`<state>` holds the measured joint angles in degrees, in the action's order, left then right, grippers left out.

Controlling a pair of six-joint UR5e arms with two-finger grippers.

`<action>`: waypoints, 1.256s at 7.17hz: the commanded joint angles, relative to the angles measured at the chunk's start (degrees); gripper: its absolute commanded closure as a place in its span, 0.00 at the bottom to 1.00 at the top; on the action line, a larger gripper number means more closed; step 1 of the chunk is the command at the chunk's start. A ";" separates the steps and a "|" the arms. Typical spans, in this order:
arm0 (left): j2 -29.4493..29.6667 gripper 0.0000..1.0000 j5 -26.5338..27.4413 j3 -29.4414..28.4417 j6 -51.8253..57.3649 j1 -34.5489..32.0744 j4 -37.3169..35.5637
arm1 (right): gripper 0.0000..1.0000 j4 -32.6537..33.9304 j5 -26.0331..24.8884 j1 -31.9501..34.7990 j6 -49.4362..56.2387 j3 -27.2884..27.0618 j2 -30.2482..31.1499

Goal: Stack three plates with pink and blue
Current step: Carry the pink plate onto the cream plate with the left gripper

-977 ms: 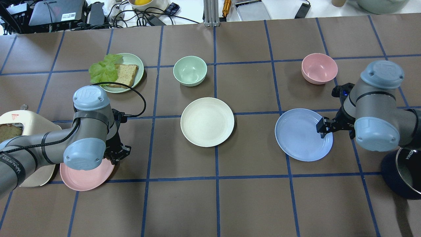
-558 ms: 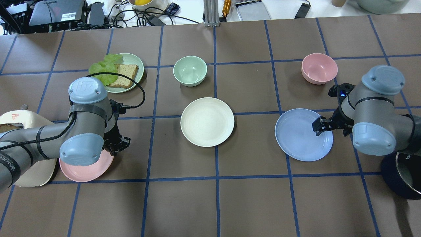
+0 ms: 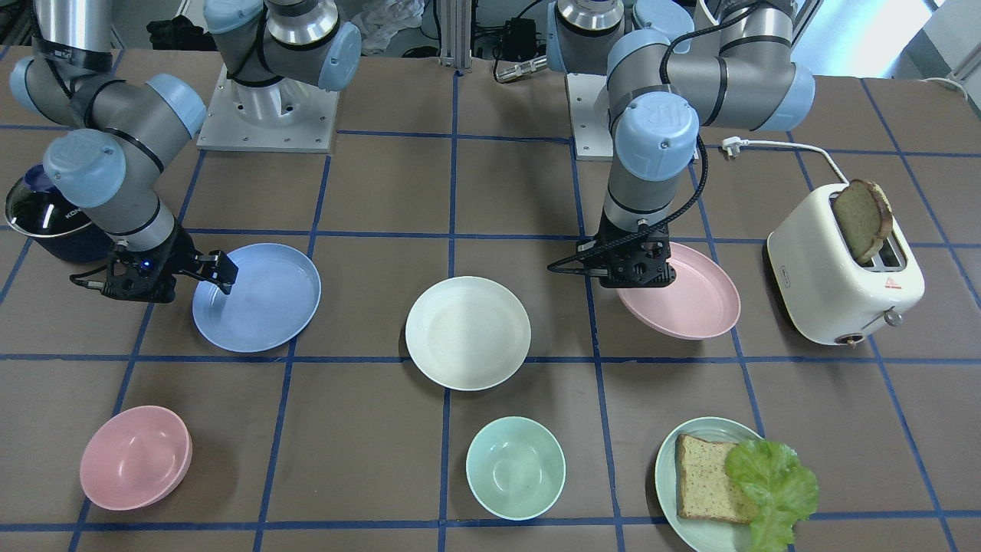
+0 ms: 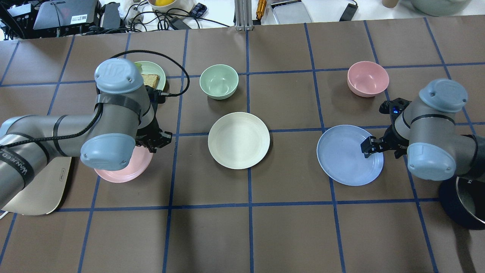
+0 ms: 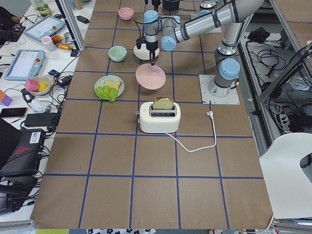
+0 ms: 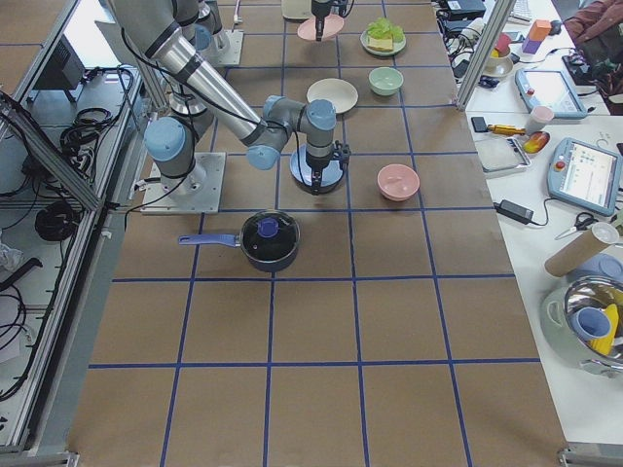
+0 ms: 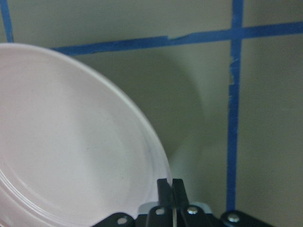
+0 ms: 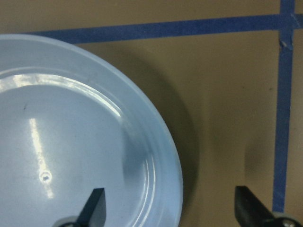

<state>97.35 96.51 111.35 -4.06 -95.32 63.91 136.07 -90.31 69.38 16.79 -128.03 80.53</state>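
Two plates have a pincer at their rim, and the risk differs for each. The left gripper (image 4: pixel 157 139) is clamped on the edge of the pink plate (image 3: pixel 682 299), which looks lifted clear of the table (image 4: pixel 288 231) and hangs tilted, well apart from the cream plate (image 4: pixel 238 140) on that plate's left-arm side. The wrist view shows the two fingers pressed together over only a thin strip of rim, so the whole plate is cantilevered from a small pinch. It could swing or creep in the grip while being carried. If its drooping far edge arrives low, it may strike the cream plate's rim and push that plate off its spot rather than land inside it. Letting go while it is tilted or off-centre would leave it skewed. On the cream plate's other side, also well apart, the blue plate (image 4: pixel 348 155) lies flat on the table. The right gripper (image 4: pixel 373 146) stands spread wide astride its rim, one finger over the plate's inner slope and one outside it, holding nothing. Closing from too high could make the inner finger ride up the slope and squeeze the rim out, or skid the plate across the paper. Should both arms head for the cream plate together, their wrists may crowd each other.
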 commanded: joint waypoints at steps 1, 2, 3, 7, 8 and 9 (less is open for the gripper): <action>4.23 1.00 -6.21 -9.62 -10.56 -6.86 3.59 | 0.24 -0.10 0.22 -0.12 -0.62 -0.03 -0.29; 7.13 1.00 -6.33 -14.71 -13.75 -9.76 4.81 | 0.41 -0.10 0.13 -0.12 -0.53 -0.03 -0.29; 10.37 1.00 -7.55 -18.68 -16.91 -12.66 5.60 | 0.63 -0.19 0.13 -0.12 -0.36 -0.11 -0.29; 20.50 1.00 -12.31 -28.81 -22.48 -18.92 9.18 | 1.00 -0.89 0.22 -0.12 -0.18 -0.03 -0.12; 21.65 1.00 -12.57 -28.82 -22.57 -19.37 9.39 | 1.00 -0.98 0.22 -0.12 -0.09 0.06 0.15; 22.61 1.00 -13.01 -29.00 -22.66 -19.55 9.22 | 1.00 -0.98 0.13 -0.12 -0.09 0.50 0.50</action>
<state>118.56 84.04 82.82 -26.45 -114.39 72.82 135.12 -90.11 69.26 16.68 -127.93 80.65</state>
